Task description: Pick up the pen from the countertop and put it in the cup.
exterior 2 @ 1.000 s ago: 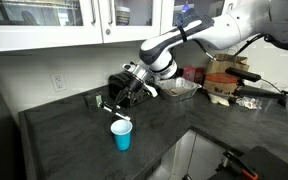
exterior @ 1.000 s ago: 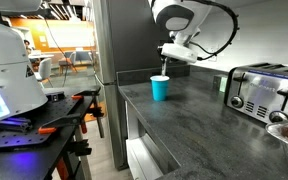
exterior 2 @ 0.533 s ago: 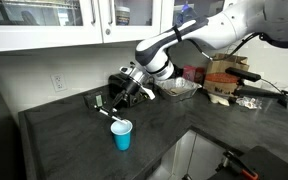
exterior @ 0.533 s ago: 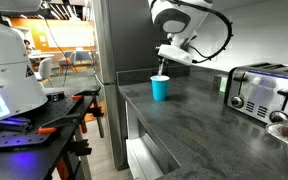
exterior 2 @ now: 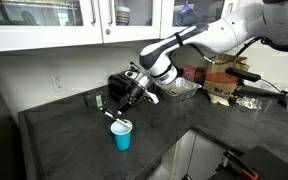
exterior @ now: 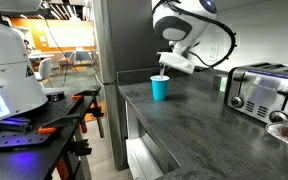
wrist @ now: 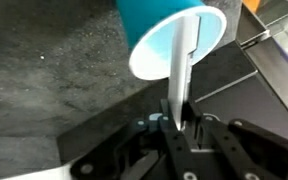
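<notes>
a dark grey countertop runs below white wall cabinets. the turquoise cup stands upright near the counter's edge. just above it, the gripper is clamped on the white pen, whose far end reaches over the cup's white inside.

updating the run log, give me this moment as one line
phase: insert | tool: shut on pen | pen: tip at cup mouth | cup: upright on countertop

Dark countertop with cup, toaster
</notes>
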`<state>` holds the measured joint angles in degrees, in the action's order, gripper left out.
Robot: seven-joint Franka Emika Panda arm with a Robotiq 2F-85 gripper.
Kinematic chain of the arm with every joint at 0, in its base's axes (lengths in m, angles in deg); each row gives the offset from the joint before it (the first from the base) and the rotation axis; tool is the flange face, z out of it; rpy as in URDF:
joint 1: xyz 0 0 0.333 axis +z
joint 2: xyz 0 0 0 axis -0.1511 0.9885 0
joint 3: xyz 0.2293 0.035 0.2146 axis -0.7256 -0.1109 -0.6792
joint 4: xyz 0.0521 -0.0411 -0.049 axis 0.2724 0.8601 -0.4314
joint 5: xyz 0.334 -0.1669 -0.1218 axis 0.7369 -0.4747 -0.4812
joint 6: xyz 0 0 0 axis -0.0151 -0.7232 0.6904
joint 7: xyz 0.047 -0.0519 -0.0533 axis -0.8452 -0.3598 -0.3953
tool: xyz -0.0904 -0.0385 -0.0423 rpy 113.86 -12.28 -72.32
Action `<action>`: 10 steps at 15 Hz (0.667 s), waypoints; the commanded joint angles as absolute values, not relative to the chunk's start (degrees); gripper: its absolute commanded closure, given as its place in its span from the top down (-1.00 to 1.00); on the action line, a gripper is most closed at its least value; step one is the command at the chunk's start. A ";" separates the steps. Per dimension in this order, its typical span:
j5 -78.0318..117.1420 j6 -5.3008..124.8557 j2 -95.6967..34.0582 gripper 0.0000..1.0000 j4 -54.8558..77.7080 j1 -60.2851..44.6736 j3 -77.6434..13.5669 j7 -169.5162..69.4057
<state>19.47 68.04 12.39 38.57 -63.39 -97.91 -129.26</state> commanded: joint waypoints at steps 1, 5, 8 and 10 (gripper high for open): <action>22.43 68.61 12.09 -0.89 38.18 -62.22 -97.25 -131.30; 23.49 70.89 11.61 -0.89 38.83 -61.18 -96.37 -130.64; 24.00 73.80 11.73 -0.05 39.72 -61.32 -95.86 -130.59; 23.97 75.19 11.83 0.21 40.30 -61.81 -95.89 -130.84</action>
